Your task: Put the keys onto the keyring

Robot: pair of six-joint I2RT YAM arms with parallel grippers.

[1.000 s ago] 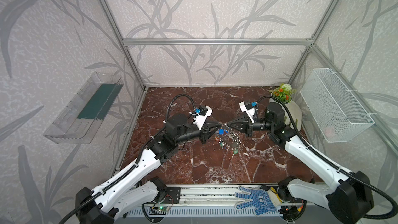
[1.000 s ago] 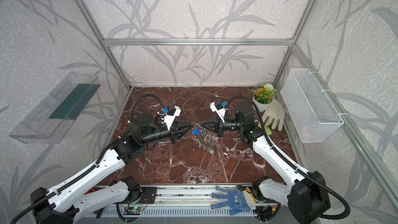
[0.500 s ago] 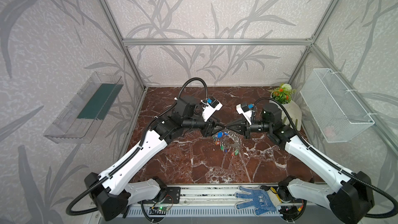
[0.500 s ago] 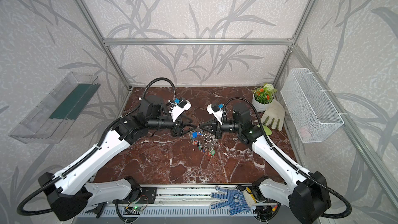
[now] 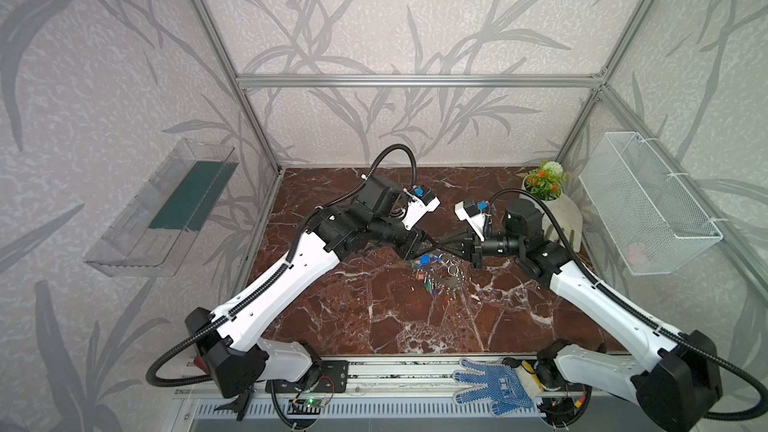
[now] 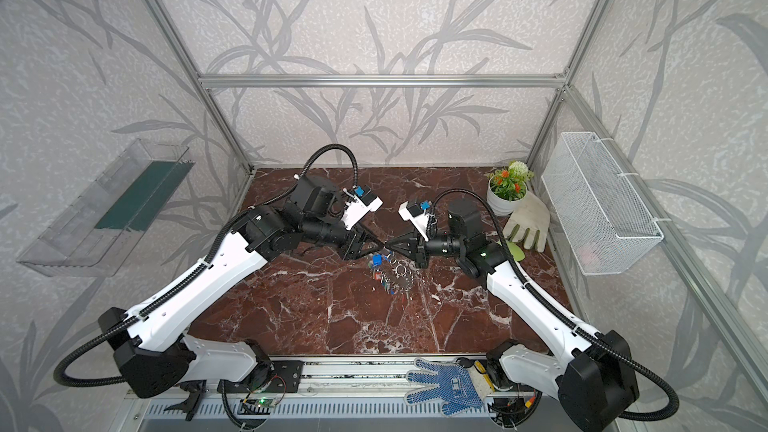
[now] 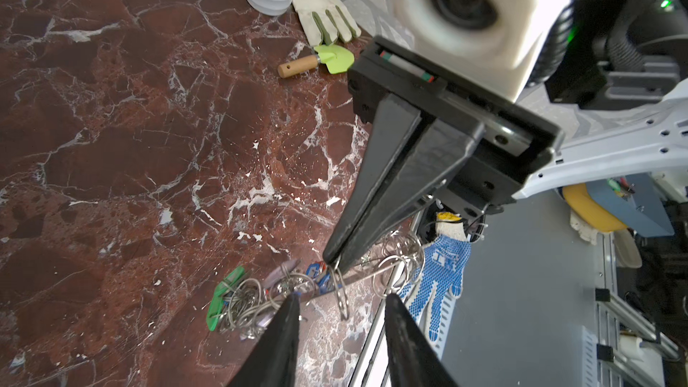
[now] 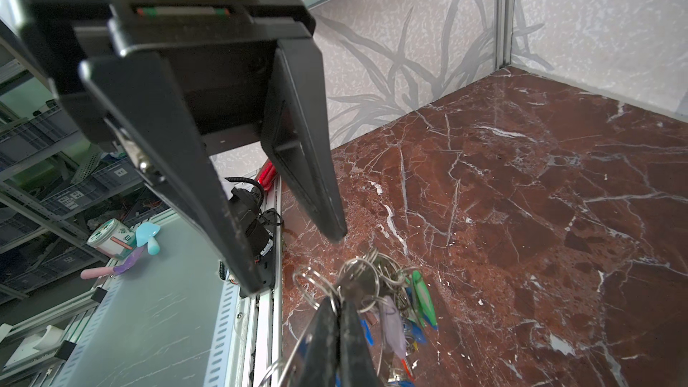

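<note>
Pinching one wire ring [image 7: 341,294] on the keyring [image 5: 448,283], right gripper [image 7: 335,264] is clamping tight; left gripper [image 8: 298,262] is hovering part-open, empty; keys [image 7: 223,292] tag writing unreadable.

By plant pot [image 6: 505,202]: white glove [image 6: 530,222], green trowel [image 7: 317,62] nr.

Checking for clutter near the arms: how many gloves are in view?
2. A cream glove lies beside the plant pot at the far right. A blue-dotted glove lies on the front rail. I see no others.
</note>
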